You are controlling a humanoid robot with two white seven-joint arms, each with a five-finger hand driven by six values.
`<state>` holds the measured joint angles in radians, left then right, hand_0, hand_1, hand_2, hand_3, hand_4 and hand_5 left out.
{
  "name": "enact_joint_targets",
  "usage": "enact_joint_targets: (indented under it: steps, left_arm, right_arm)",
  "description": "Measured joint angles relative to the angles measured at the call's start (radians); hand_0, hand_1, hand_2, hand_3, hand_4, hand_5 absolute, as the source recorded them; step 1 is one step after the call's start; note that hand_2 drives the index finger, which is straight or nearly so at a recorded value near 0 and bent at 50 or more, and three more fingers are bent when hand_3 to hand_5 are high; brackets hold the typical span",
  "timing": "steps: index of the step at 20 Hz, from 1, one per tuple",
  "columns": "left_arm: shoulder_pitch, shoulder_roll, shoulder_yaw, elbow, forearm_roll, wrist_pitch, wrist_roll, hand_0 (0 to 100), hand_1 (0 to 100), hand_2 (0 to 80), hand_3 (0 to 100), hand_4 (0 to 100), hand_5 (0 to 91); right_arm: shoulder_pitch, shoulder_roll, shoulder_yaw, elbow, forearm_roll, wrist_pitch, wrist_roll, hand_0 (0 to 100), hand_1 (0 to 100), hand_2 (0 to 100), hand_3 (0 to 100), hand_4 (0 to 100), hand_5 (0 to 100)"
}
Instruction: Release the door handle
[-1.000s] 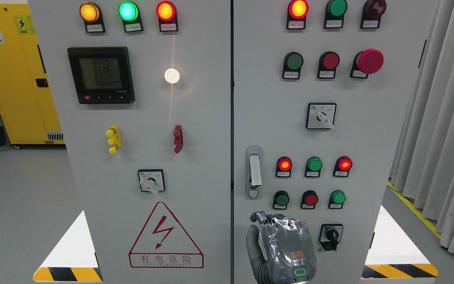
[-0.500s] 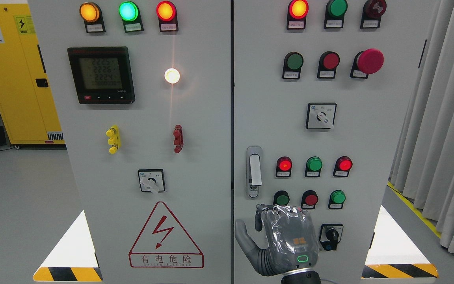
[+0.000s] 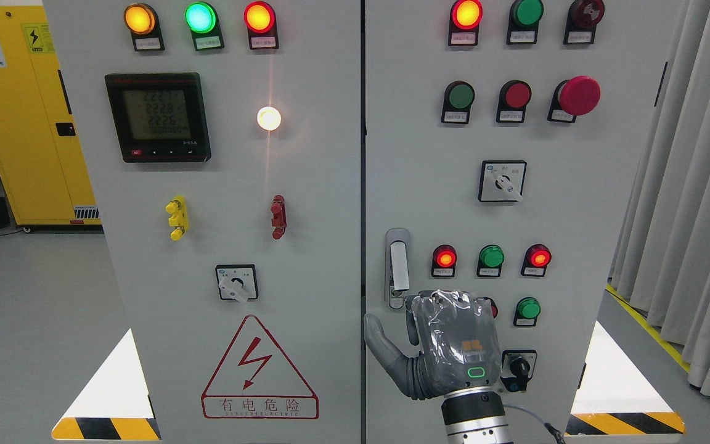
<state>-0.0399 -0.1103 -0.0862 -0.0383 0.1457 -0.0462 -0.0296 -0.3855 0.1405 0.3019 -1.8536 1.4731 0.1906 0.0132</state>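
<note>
You face a grey cabinet (image 3: 306, 185) with yellow locker (image 3: 16, 123) left, curtain (image 3: 688, 185) right.
Your right hand (image 3: 435, 351) hovers below the door handle (image 3: 397, 268) at the right door's left edge, fingers unclenched, grasping nothing.

Two cabinet doors side by side. Left door (image 3: 306, 259): meter (image 3: 158, 117) upper left, warning triangle (image 3: 259, 370) at bottom. Right door (image 3: 577, 209): door handle (image 3: 397, 265) near its left edge, indicator lamps just right of it. Robot hand (image 3: 435, 351) in front of right door, just below handle.
</note>
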Motion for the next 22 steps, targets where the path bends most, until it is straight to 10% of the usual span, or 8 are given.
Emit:
enact_joint_targets:
  steps: [22]
  left_arm:
    - [0.0,0.0,0.0,0.0,0.0,-0.005,0.0,12,56,0.0,0,0,0.0]
  right_arm:
    - [-0.073,0.0,-0.022,0.071,0.009,0.021,-0.007,34,33,98,100,100,100]
